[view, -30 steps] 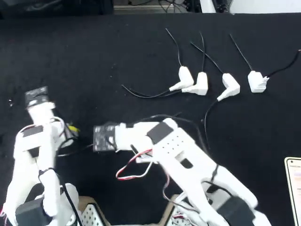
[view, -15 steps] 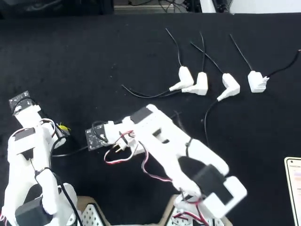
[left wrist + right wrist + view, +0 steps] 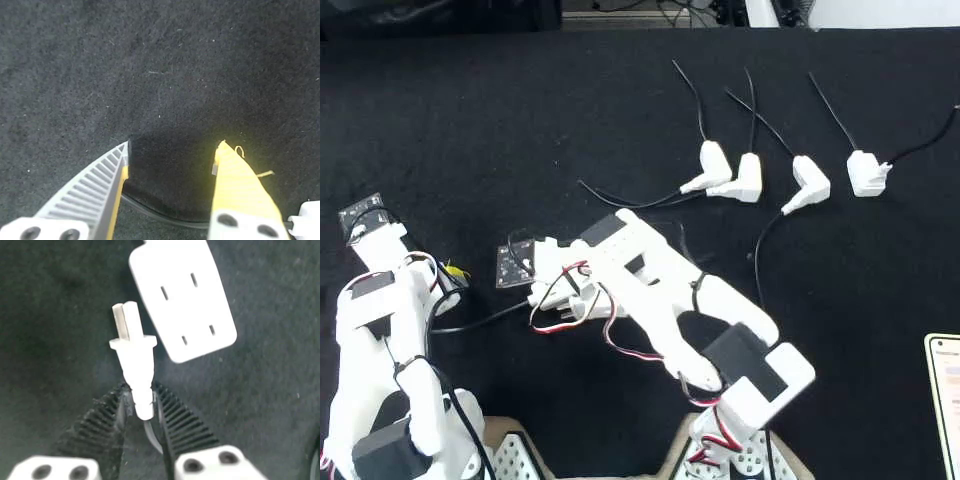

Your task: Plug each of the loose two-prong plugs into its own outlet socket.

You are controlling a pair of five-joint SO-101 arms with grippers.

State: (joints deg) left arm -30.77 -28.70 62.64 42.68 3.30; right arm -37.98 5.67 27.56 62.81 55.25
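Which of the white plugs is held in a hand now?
The plug clamped in the right hand, its prongs beside the outlet block. The other four plugs are already plugged into outlets on the table.

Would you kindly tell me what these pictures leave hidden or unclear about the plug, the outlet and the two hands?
- Right wrist view: the outlet's far end is cut off by the picture's edge, but its two sockets are in view.
- Right wrist view: the right hand, shut on the plug, hides most of its cord.
- Left wrist view: the dark cable passes behind the open left hand; its left end is unseen.
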